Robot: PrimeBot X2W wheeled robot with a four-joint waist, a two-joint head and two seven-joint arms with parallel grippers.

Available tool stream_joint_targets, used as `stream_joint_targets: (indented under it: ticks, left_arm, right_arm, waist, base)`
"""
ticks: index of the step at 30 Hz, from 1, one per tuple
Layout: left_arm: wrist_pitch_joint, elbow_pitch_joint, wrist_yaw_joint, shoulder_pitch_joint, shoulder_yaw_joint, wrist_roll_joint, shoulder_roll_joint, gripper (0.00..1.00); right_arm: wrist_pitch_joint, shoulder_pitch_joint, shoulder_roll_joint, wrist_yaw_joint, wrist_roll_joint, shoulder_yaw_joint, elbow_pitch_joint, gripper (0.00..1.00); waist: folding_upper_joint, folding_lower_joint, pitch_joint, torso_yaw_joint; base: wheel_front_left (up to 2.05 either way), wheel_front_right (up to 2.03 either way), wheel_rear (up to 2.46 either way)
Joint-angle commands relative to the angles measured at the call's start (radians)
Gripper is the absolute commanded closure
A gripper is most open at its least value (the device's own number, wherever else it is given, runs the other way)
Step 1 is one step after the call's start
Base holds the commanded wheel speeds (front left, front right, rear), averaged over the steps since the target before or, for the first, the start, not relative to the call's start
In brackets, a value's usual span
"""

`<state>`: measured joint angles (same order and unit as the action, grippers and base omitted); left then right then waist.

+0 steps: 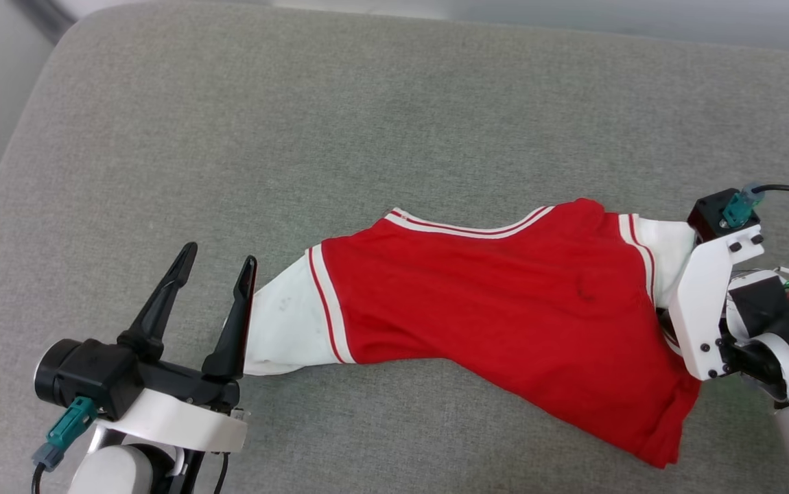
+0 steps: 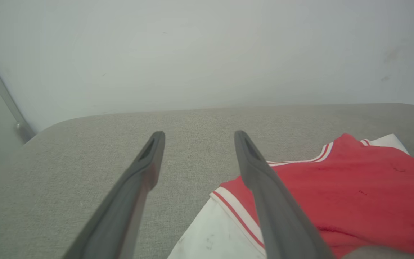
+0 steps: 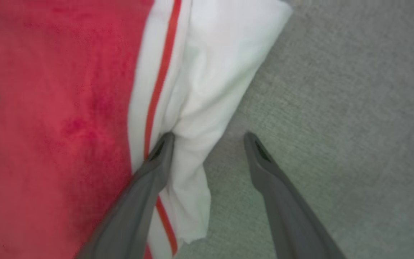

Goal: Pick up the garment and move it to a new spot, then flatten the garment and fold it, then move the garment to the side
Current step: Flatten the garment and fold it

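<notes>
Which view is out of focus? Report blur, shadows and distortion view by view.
Head view: sharp, evenly lit, only a soft shadow beside the garment on the grey cushion. Left wrist view: wide-angle bends the cushion's far edge. Right wrist view: blurred, the garment's weave smeared close to the right gripper.

One garment (image 1: pixel 504 309), two sets of jaws (left and right), one grey cushion (image 1: pixel 298 137)

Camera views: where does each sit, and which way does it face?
Head view: on the head, looking down at shirt and cushion; left fingers, right wrist show.
Left wrist view: on that wrist, looking along open fingers toward a wall.
Right wrist view: on that wrist, looking down past open fingers at the white sleeve.
All share the shirt.
</notes>
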<state>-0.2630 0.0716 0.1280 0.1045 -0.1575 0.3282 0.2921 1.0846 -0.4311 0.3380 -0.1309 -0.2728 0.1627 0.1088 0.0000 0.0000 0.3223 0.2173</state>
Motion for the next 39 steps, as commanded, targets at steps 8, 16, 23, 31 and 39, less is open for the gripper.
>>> stream_joint_targets:
  ticks: [8, 16, 23, 31, 39]
  left_arm:
    - [-0.002, -0.003, 0.002, 0.014, -0.011, -0.004, 0.008, 0.00]
    - [-0.002, -0.002, 0.003, -0.017, -0.004, -0.008, 0.020, 0.00]
    - [-0.002, 0.004, 0.003, -0.057, 0.007, -0.006, 0.026, 0.00]
    - [-0.003, 0.016, 0.003, -0.055, -0.003, -0.001, 0.036, 0.00]
    - [-0.003, 0.006, 0.003, -0.034, -0.016, 0.006, 0.042, 0.00]
  right_arm:
    - [-0.024, 0.047, -0.021, 0.000, 0.018, 0.045, 0.095, 1.00]
    - [-0.116, 0.044, 0.059, 0.001, 0.063, 0.043, 0.043, 1.00]
    - [-0.113, 0.119, 0.135, 0.001, 0.095, -0.041, -0.064, 1.00]
    - [-0.124, 0.201, 0.166, 0.000, 0.177, -0.104, -0.092, 1.00]
    - [-0.223, 0.189, 0.100, 0.000, 0.168, -0.067, 0.054, 0.00]
  waist:
    - [0.0000, 0.0000, -0.001, 0.005]
    - [0.0000, 0.0000, -0.064, -0.041]
    - [0.0000, 0.0000, -0.119, -0.098]
    - [0.0000, 0.0000, -0.109, -0.138]
    - [0.0000, 0.0000, -0.093, -0.143]
  base:
    - [0.00, 0.00, 0.00]
    - [0.00, 0.00, 0.00]
    - [0.00, 0.00, 0.00]
    - [0.00, 0.00, 0.00]
    - [0.00, 0.00, 0.00]
